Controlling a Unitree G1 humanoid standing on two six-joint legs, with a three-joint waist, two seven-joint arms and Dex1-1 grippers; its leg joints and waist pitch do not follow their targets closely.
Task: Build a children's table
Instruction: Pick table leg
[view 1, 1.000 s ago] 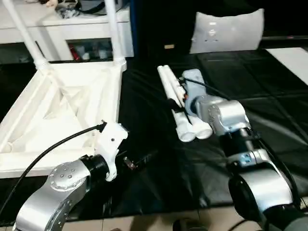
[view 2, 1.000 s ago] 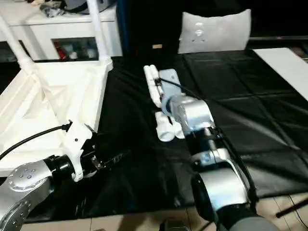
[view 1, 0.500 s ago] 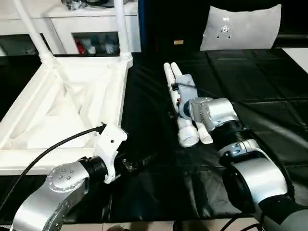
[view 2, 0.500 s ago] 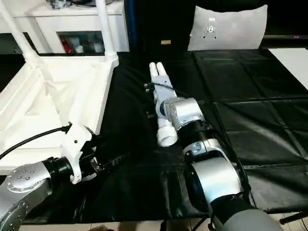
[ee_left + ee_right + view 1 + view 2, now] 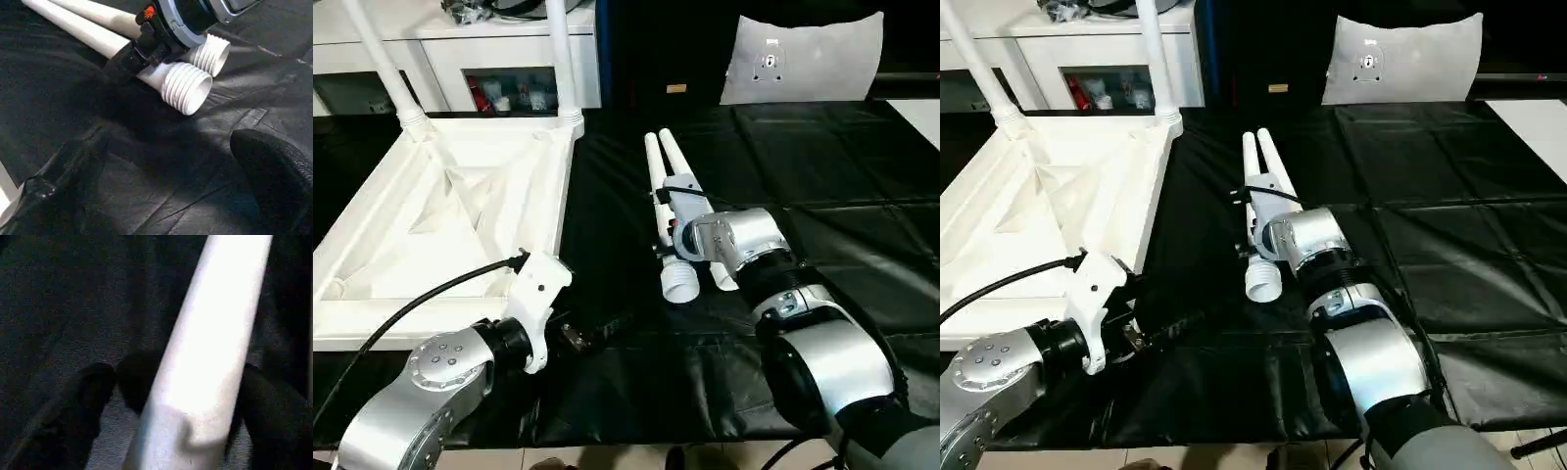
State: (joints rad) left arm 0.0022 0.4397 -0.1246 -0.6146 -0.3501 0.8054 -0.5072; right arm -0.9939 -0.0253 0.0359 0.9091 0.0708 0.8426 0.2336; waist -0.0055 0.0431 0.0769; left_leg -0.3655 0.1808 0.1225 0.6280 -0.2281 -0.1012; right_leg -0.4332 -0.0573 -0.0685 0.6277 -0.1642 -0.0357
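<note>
The white tabletop [image 5: 548, 211] lies upside down on the left, ribbed side up. Two legs [image 5: 558, 59] stand upright in its far corner sockets. Two loose legs lie side by side on the black mat. My right gripper [image 5: 666, 240] is shut on the left one [image 5: 657, 181] just above its ribbed end [image 5: 188, 88]; in the right wrist view that leg [image 5: 215, 347] runs between my fingers [image 5: 88, 396]. The other loose leg [image 5: 674, 162] rests beside it. My left gripper [image 5: 168, 142] hovers open over the mat, a short way in front of the ribbed ends.
A white cabinet [image 5: 440, 44] with small items inside stands behind the tabletop. A white cushion [image 5: 803, 59] leans at the back right. The black mat [image 5: 842, 166] covers a raised table, with a pale surface [image 5: 920, 108] at its right edge.
The head camera has shifted. My right gripper has slid down the left loose leg towards its ribbed end, and that end has swung slightly away from the other leg. The left arm has stayed put.
</note>
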